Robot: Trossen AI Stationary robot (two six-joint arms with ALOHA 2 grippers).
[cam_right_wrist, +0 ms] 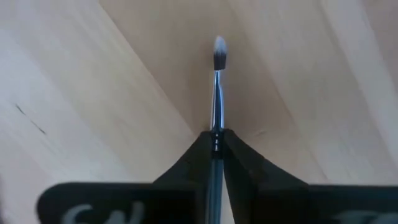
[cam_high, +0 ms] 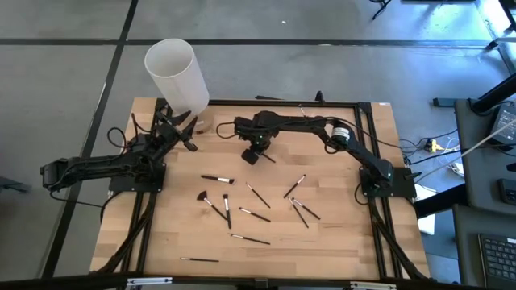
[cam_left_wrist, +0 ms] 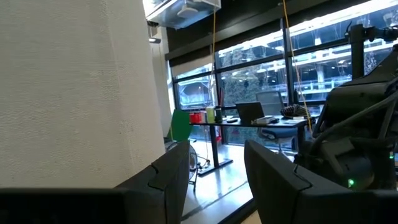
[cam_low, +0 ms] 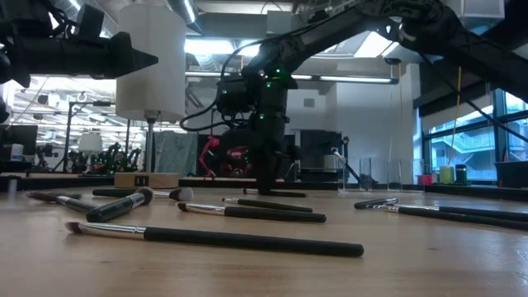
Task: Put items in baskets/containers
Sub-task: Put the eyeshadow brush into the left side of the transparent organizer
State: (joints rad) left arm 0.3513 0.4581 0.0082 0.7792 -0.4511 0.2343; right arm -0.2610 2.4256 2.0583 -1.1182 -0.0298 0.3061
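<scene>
- Your right gripper (cam_right_wrist: pixel 214 146) was down at the far middle of the table (cam_high: pixel 339 242), its fingers pinched onto the handle of one makeup brush (cam_right_wrist: pixel 217 87); the bristle tip stuck out beyond the fingers, just over the wood.
- Your left gripper (cam_high: pixel 184 133) hung at the far left corner, close beside the tall white cylinder (cam_high: pixel 177 72), fingers (cam_left_wrist: pixel 168 180) parted and holding nothing.
- The other brushes (cam_high: pixel 242 211) lay scattered flat across the table's middle and near part, mostly apart from one another.
- A see-through holder could be made out at the table's far edge, right of the middle, a likely drop target.
- Risk, as judged: the grip sat on a thin, round handle, so the brush might roll or swivel between the fingers on the lift, or slip out.
- Risk, as judged: swinging toward the left arm might bump the cylinder.
</scene>
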